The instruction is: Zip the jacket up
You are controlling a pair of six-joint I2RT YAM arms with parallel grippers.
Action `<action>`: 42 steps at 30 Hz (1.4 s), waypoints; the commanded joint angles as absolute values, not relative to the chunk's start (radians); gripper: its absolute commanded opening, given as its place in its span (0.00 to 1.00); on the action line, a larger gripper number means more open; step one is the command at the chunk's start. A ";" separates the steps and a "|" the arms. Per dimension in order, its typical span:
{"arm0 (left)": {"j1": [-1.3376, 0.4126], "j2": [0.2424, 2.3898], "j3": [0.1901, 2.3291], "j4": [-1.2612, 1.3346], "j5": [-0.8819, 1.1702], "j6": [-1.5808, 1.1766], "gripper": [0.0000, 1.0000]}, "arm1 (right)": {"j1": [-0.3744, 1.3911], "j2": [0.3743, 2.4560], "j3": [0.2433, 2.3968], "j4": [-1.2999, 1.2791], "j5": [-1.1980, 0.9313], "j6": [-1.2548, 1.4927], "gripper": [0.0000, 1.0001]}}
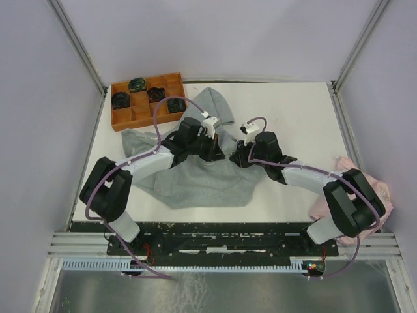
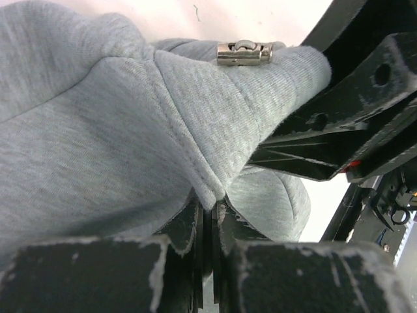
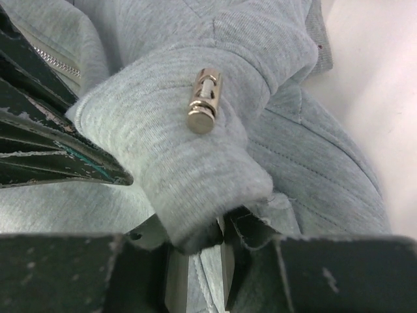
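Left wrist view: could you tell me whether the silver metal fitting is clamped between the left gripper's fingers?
No, the silver metal fitting lies bare on the jacket, above the seam the left gripper pinches.

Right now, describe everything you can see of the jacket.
The jacket is light grey soft fleece with a hood, lying rumpled on the table. The left gripper and right gripper each pinch a raised fold near its middle. A small silvery metal fitting sits on the bunched cloth; zipper teeth show nearby.
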State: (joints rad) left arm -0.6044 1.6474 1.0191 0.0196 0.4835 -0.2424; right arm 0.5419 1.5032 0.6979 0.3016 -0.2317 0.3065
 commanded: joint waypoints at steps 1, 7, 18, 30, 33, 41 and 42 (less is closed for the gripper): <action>-0.612 1.580 1.047 -0.033 0.399 -0.247 0.03 | 0.541 1.434 0.765 0.159 -0.154 0.240 0.09; -0.612 1.587 1.083 -0.145 0.256 -0.255 0.03 | 0.538 1.355 0.806 0.005 -0.060 0.169 0.00; -0.620 1.573 1.084 -0.203 0.196 -0.264 0.03 | 0.509 1.300 0.861 -0.132 0.184 0.122 0.00; -0.654 1.556 1.090 -0.182 0.224 -0.324 0.27 | 0.480 1.148 0.803 -0.103 0.000 0.136 0.22; -0.652 1.499 1.063 -0.171 0.172 -0.363 0.47 | 0.476 1.090 0.791 -0.130 0.059 0.148 0.40; -0.542 1.203 0.909 -0.174 0.028 -0.498 0.78 | 0.450 0.881 0.748 -0.249 0.213 0.225 0.97; -0.530 1.155 0.893 -0.187 0.013 -0.510 0.80 | 0.449 0.843 0.738 -0.266 0.244 0.236 0.99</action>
State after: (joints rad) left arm -0.5941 1.3106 0.9474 -0.1852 0.1047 -0.4011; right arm 0.4591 0.9703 0.7689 -0.2096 0.1131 0.1902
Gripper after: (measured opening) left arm 0.761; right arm 0.888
